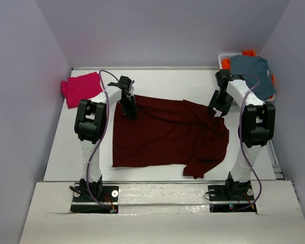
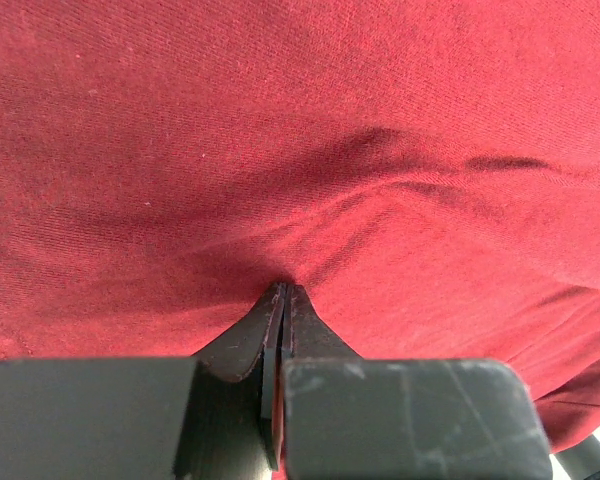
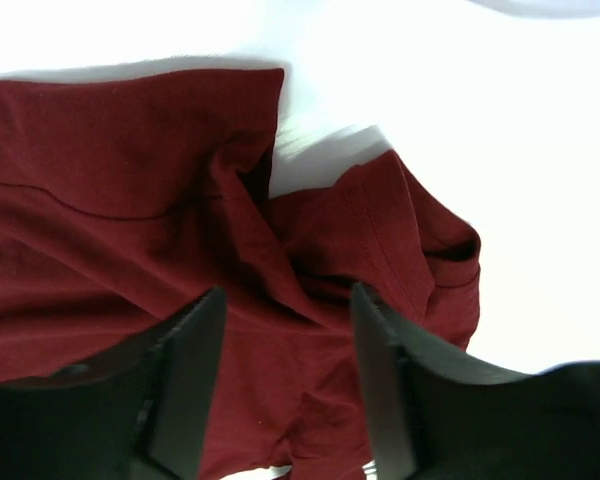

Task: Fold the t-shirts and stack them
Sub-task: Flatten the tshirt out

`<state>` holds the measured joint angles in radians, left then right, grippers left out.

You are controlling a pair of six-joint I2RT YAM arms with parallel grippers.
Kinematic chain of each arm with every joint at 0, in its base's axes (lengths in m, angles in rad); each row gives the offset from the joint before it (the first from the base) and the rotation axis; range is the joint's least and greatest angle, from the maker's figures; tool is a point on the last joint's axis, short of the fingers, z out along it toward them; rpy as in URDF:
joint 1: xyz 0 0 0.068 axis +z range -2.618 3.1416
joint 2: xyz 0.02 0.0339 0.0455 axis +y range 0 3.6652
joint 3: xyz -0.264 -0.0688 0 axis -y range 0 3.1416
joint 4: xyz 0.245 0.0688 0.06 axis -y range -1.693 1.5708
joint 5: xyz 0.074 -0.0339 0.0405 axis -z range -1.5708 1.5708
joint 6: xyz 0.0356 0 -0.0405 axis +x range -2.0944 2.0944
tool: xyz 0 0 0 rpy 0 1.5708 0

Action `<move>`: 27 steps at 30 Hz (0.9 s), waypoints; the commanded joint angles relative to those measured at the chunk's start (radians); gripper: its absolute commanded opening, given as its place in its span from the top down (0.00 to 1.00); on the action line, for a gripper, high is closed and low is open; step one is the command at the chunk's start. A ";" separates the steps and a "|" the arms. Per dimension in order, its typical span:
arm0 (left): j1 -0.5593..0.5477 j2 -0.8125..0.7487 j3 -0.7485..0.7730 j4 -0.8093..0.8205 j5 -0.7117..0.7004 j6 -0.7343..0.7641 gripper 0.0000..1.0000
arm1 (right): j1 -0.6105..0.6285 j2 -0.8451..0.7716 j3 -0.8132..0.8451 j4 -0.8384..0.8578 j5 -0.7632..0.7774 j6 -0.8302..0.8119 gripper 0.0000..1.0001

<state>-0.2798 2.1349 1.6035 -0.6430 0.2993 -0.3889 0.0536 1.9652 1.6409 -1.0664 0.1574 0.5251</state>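
Two grippers attend one maroon shirt (image 1: 168,134), which lies spread across the middle of the table (image 1: 162,81). Its near right part is rumpled and doubled over.

Left gripper (image 1: 130,109): fingers pressed together on a pinch of cloth at the shirt's far left edge. In the wrist view, creases run into the closed tips.

Right gripper (image 1: 217,109): jaws spread, hanging over the bunched sleeve at the far right corner. Cloth lies below the fingers, but nothing is held.

Handling, as judged: light, limp cloth with no stiffness. It will sag and drag from any hold, and a thin pinch may slip. Hems and corners offer the best purchase, since the seams give a thicker edge. The bunched sleeve is the obvious hold on the right.

Edges and room: a pink shirt (image 1: 81,87) lies at the far left corner, apart from the maroon one. A grey-blue garment (image 1: 251,73) and an orange garment (image 1: 225,63) fill a bin (image 1: 221,55) at the far right, close beside the right arm. Bare table shows behind the shirt and along its left. The near hem lies close to the front edge, leaving little margin for a pull toward the arms.
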 commanded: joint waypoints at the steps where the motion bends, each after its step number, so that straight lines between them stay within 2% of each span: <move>1: -0.001 -0.010 0.018 -0.020 0.011 0.018 0.91 | 0.003 0.029 0.004 0.031 -0.015 -0.016 0.50; 3: -0.001 -0.009 0.021 -0.021 0.009 0.019 0.91 | 0.003 0.043 0.002 0.034 -0.028 -0.017 0.54; 13: -0.001 -0.010 0.016 -0.021 0.004 0.021 0.91 | 0.003 0.070 -0.007 0.051 -0.041 -0.030 0.55; 14: -0.001 -0.010 0.018 -0.023 0.003 0.021 0.92 | 0.003 0.072 -0.006 0.054 -0.047 -0.028 0.61; 16: -0.001 -0.009 0.018 -0.023 0.001 0.021 0.91 | 0.003 0.080 0.003 0.052 -0.050 -0.031 0.81; 18: -0.001 -0.007 0.019 -0.026 0.003 0.021 0.91 | 0.003 0.089 0.016 0.046 -0.052 -0.031 0.93; 24: -0.001 -0.010 0.019 -0.026 -0.006 0.022 0.91 | 0.003 0.098 0.112 0.005 -0.055 -0.036 0.93; 27: -0.001 -0.009 0.018 -0.026 -0.008 0.021 0.91 | 0.003 0.122 0.244 -0.030 -0.048 -0.039 0.93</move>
<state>-0.2798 2.1349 1.6035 -0.6437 0.2985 -0.3824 0.0536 2.0850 1.7161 -1.0634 0.1047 0.4953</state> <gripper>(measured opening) 0.091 0.075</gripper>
